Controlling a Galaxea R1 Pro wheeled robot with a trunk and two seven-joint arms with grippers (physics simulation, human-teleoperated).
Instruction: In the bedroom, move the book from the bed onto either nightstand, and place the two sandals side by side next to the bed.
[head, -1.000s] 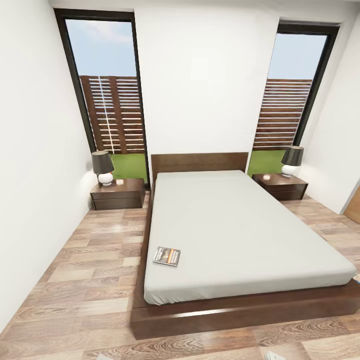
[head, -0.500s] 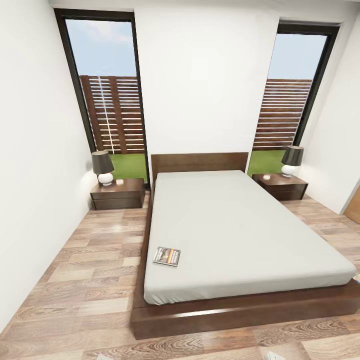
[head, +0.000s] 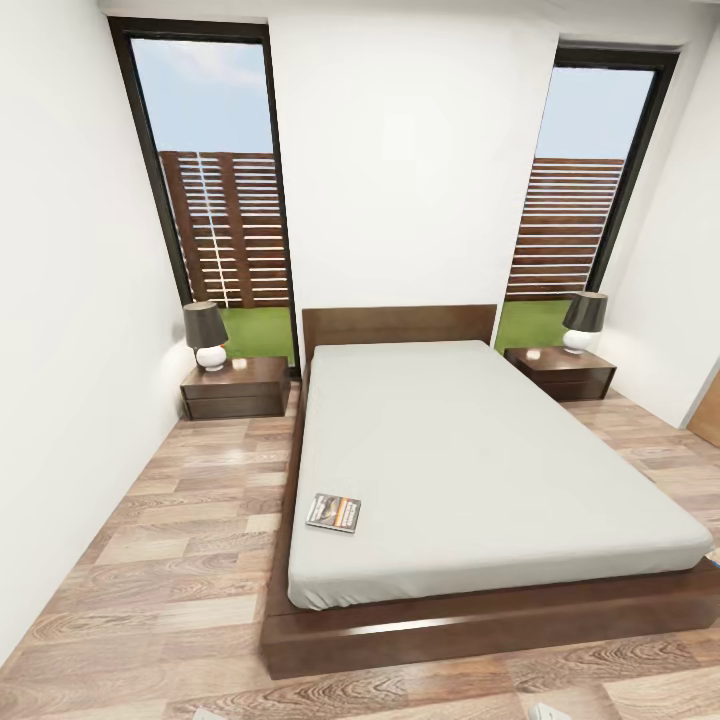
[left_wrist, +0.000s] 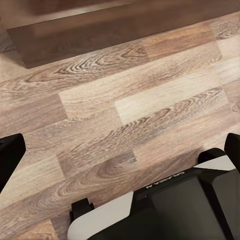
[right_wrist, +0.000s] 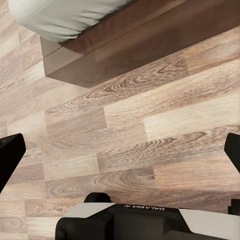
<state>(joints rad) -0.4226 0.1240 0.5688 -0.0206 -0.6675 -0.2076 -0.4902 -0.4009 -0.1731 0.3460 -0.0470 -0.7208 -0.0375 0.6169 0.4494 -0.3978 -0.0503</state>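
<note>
Nothing is done yet, we judge. The book (head: 333, 512) lies on the bed (head: 480, 470) near its foot corner, far ahead of our left pincer (left_wrist: 120, 150), with a nightstand (head: 235, 387) farther beyond. Sandals: we cannot find them.

Both wrist views show wide-spread fingers over the floor (left_wrist: 125, 100); beyond the right pincer (right_wrist: 120, 150) shows the mattress corner, which the left wrist view lacks.

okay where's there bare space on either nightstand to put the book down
Left nightstand: bare top toward the bed, right of its lamp, apart from a small object near the back. Right nightstand: lamp at the wall end, small object at the bed end, bare strip between and in front.
</note>
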